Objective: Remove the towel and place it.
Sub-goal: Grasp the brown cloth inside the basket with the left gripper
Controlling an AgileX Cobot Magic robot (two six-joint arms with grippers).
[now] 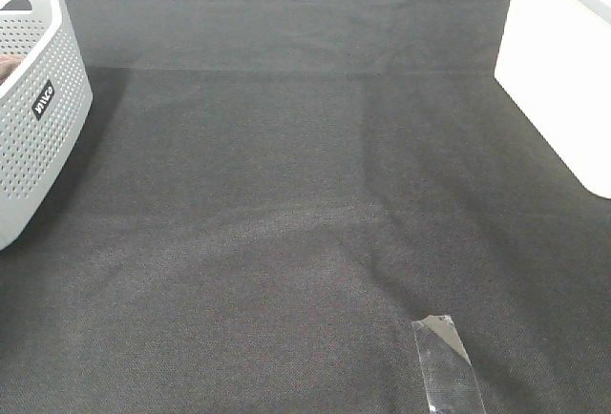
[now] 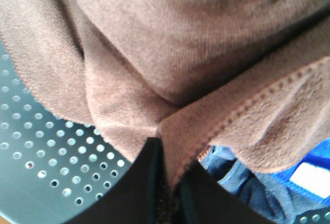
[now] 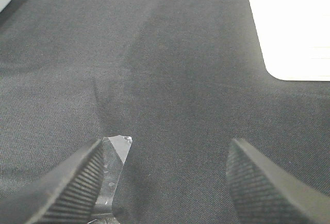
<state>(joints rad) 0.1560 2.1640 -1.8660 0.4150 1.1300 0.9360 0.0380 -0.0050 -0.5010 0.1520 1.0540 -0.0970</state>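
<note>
The brown fuzzy towel (image 2: 170,38) fills the left wrist view and lies bunched inside the grey perforated basket (image 2: 41,146). My left gripper (image 2: 166,182) is shut on a fold of the towel near its stitched hem. In the exterior high view the basket (image 1: 33,99) stands at the far left edge, and only a sliver of the towel (image 1: 5,69) shows inside it. Neither arm shows in that view. My right gripper (image 3: 170,182) is open and empty, well above the black table cloth (image 3: 170,69).
A blue cloth (image 2: 258,188) lies under the towel in the basket. A strip of clear tape (image 1: 447,362) is stuck on the black cloth at the front right, and shows by the right gripper's finger (image 3: 116,152). A white surface (image 1: 563,80) borders the table's right side.
</note>
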